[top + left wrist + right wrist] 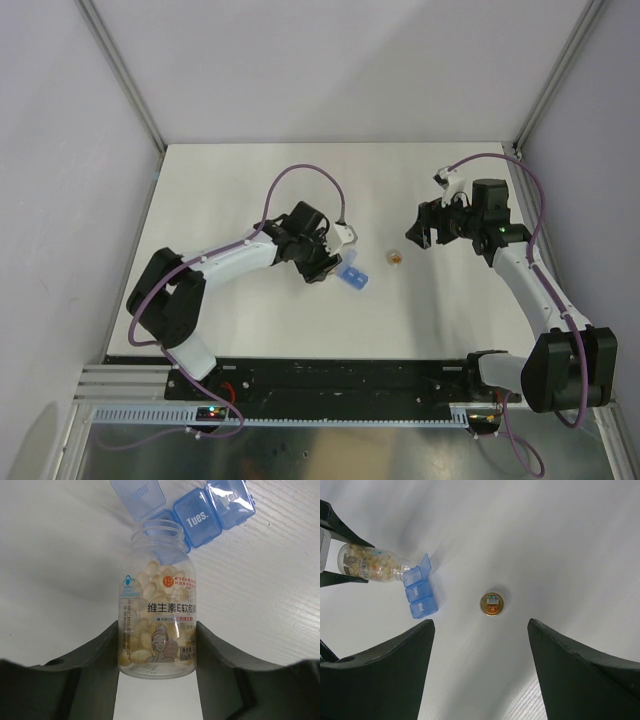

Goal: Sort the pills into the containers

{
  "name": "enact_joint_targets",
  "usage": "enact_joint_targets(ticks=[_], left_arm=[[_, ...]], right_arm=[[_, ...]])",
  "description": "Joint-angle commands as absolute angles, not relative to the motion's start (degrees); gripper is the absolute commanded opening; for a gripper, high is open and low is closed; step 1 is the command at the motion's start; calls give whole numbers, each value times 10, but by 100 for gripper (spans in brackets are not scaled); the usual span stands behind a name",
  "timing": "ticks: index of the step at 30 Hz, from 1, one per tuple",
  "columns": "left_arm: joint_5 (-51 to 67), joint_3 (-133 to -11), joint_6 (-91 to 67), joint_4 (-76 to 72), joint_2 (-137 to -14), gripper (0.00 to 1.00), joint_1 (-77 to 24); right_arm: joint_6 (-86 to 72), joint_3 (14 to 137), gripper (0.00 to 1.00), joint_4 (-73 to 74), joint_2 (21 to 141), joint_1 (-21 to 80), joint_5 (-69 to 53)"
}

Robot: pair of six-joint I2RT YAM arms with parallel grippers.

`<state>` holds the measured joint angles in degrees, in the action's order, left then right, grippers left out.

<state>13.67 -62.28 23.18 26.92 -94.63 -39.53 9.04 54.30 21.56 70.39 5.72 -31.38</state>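
Left gripper (156, 625): partly closed, clamped on clear pill bottle (157, 605), uncapped and tilted. Bottle's base shows in full between fingers. Pale capsules (150, 580) inside.

Bottle mouth sits at light-blue pill box (202, 517) on white surface (250, 190), mid-surface, slightly right of centre. End lid (137, 497) is flipped open; "Tues." and "Wed." lids are shut. Open compartment's inside is hidden behind bottle neck; contents cannot be told.

Right gripper (479, 622): jaws wide apart, holding nothing, above small amber round item (491, 604). Cap or bottle, unclear.
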Motion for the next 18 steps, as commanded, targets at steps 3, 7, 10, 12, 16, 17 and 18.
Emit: enact_joint_targets(ticks=[3, 7, 10, 12, 16, 17, 18], left_arm=[[134, -653, 254, 282, -948, 0, -401], [136, -657, 260, 292, -949, 0, -404], [136, -661, 262, 298, -952, 0, -407], [135, -663, 263, 302, -954, 0, -408], [132, -669, 264, 308, -960, 0, -409], [131, -670, 264, 309, -961, 0, -409], [130, -672, 264, 311, -962, 0, -410]], right_arm=[[92, 541, 81, 205, 686, 52, -326], [91, 541, 82, 206, 686, 52, -327], [91, 541, 82, 205, 685, 52, -328], [91, 541, 82, 205, 685, 51, -328], [91, 541, 82, 206, 686, 50, -331], [91, 541, 82, 206, 686, 50, -332], [91, 541, 82, 206, 686, 49, -332]])
